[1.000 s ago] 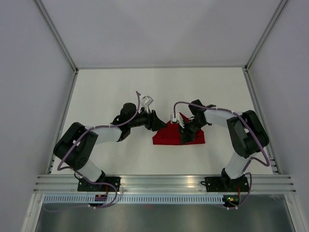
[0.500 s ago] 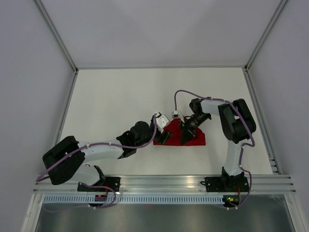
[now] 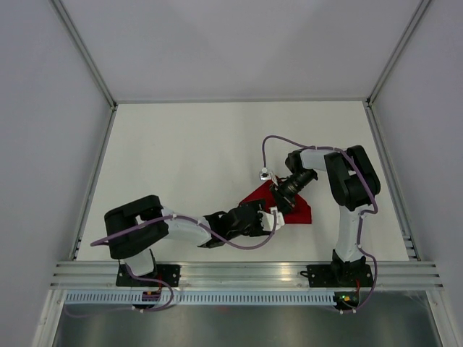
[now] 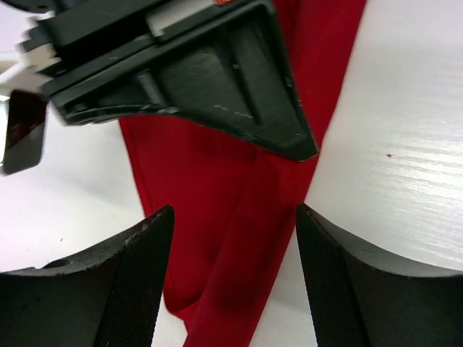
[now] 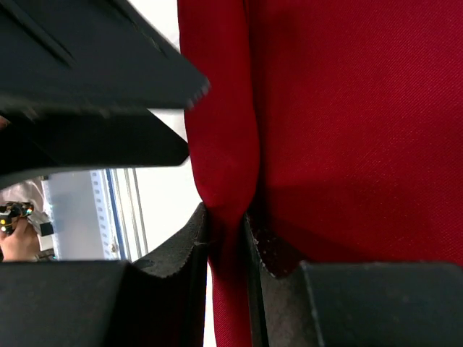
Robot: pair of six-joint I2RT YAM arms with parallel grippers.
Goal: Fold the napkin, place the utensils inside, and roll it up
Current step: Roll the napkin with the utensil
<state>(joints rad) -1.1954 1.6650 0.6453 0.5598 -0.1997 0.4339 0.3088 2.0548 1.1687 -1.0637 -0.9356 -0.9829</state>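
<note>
White table (image 3: 181, 144), red napkin (image 3: 299, 211) mid-fold between two arms.
Left gripper (image 3: 269, 219) has swung to the napkin's near edge, jaws now wide and empty; right gripper (image 3: 281, 196) pinches a raised fold. Folding looks unfinished.

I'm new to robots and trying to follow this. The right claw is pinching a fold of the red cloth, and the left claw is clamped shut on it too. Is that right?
Only partly. The right claw does pinch a fold of the red cloth. The left claw is not clamped shut. It stands open, its fingers spread apart with the cloth showing between them, as the left wrist view shows.
</note>
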